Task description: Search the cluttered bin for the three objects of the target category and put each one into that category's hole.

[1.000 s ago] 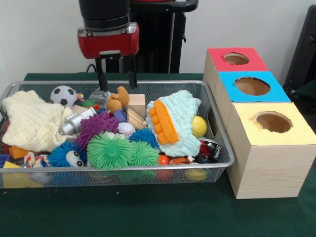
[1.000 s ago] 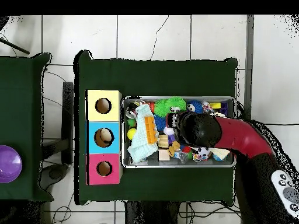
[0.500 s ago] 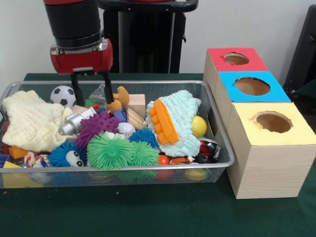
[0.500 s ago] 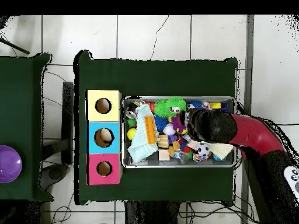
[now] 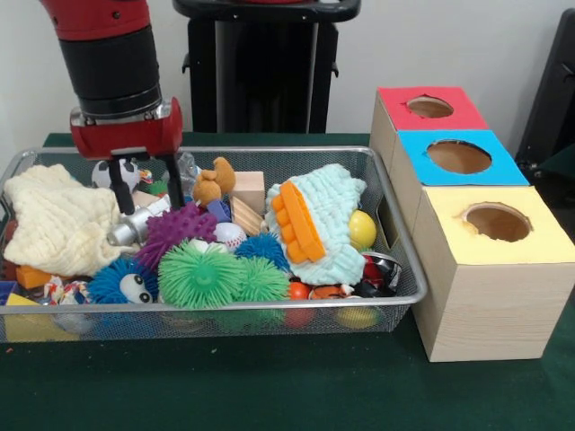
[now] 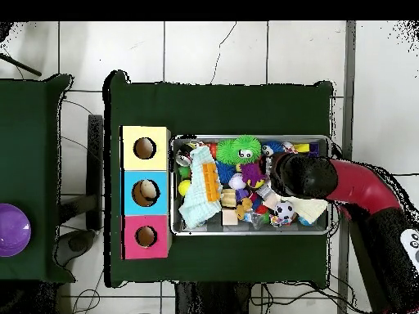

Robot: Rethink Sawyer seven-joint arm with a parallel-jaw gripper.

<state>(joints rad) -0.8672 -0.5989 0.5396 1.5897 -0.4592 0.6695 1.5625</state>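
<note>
While claw (image 5: 145,199) hangs fingers apart over bin (image 5: 395,224), silver toy (image 5: 135,224) lies just below, long axis two-to-eight o'clock.

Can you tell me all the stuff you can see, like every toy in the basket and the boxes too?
wire basket: one, silver, on the green table
table: one, dark green cloth
boxes with holes: three in a row beside the basket, tops yellow, blue and red
spiky balls: several; green ones in front, blue ones, one purple behind them
cream cloth: one, at the basket's left end
mint cloth: one, with an orange ridged toy lying on it
yellow ball: one, beside the mint cloth
soccer ball: one, black and white, partly behind the gripper
wooden blocks: two, plain wood, in the middle
brown plush toy: one, by the blocks
silver metal piece: one, under the gripper
gripper: one, red and black, jaws open above the silver piece
</note>
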